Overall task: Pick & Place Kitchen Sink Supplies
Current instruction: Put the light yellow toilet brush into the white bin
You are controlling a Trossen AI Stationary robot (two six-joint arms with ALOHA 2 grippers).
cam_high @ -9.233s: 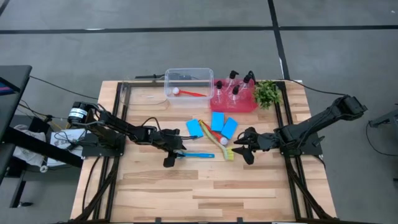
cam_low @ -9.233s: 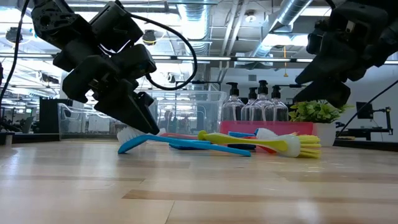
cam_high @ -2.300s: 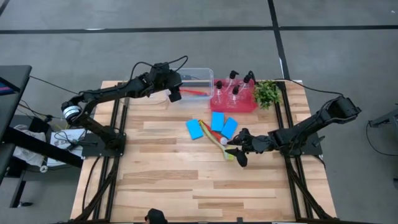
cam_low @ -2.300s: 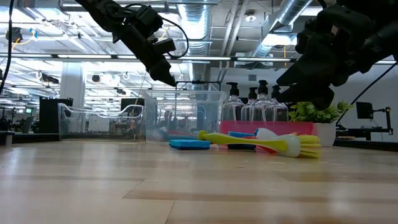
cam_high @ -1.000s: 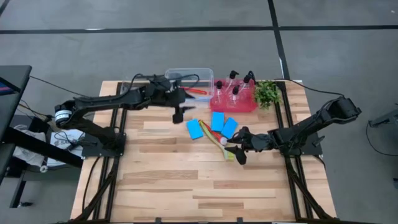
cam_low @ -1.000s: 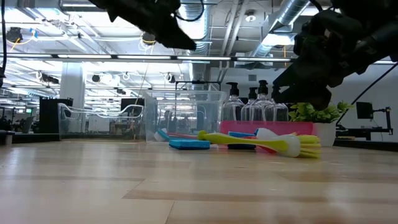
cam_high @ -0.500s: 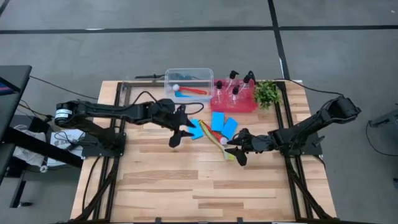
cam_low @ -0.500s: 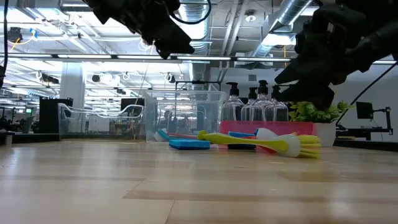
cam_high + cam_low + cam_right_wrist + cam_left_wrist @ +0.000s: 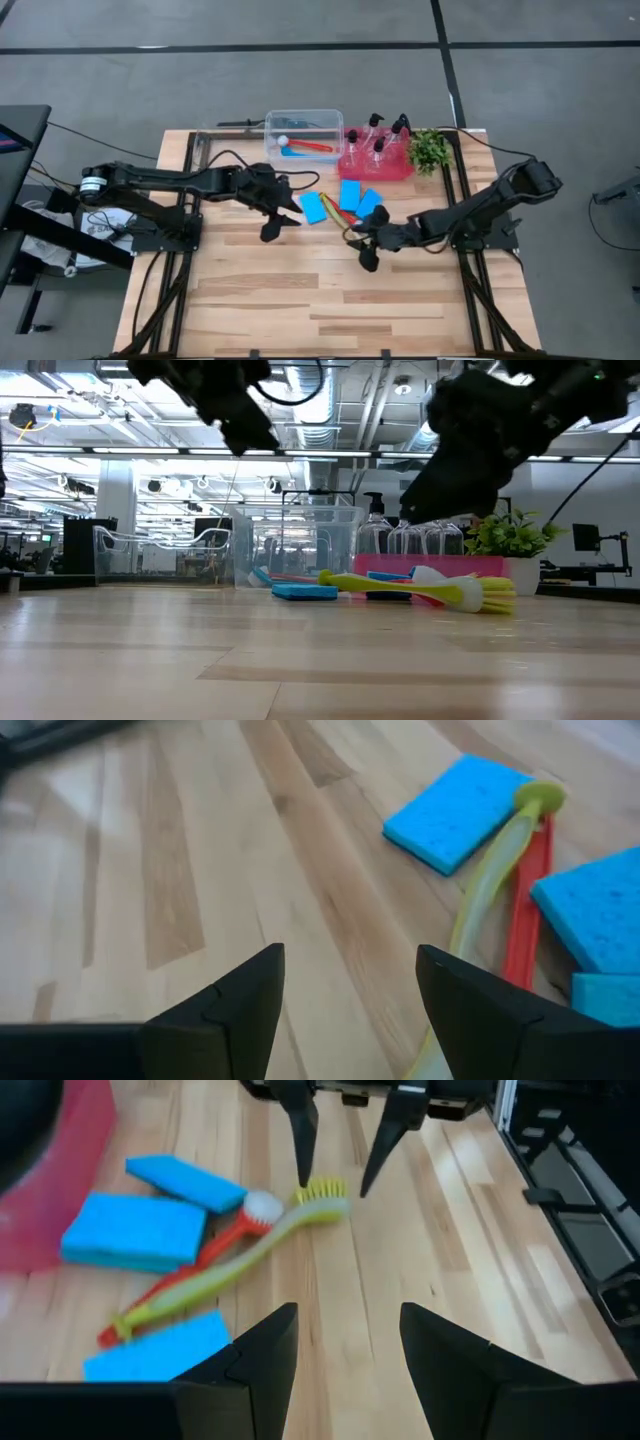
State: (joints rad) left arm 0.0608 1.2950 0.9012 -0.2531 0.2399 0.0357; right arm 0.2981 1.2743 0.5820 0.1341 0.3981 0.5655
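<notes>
Three blue sponges [image 9: 349, 194] lie flat at mid-table, with a yellow-green brush [image 9: 240, 1265] and a red brush [image 9: 190, 1275] lying across each other beside them. My left gripper [image 9: 278, 224] hovers open just left of the sponges. My right gripper [image 9: 363, 248] hovers open on their near right, its fingertips close by the yellow-green brush's bristle head [image 9: 322, 1190]. Another red brush [image 9: 313, 148] and a blue brush [image 9: 290, 152] lie in the clear tub [image 9: 303, 113]. Clear pump bottles [image 9: 378, 145] stand in the red tray [image 9: 395, 172].
A small leafy plant [image 9: 430, 148] stands right of the red tray at the table's far right. Bare wood lies along the whole near half of the table [image 9: 300, 300] and on the left.
My left gripper has come away from the tub toward the near edge and down, ending left of the sponges, and it has rolled. My right gripper has drawn toward the table's left and risen a little. The blue brush has gone from the table into the tub; the other brushes and the sponges have stayed put.
</notes>
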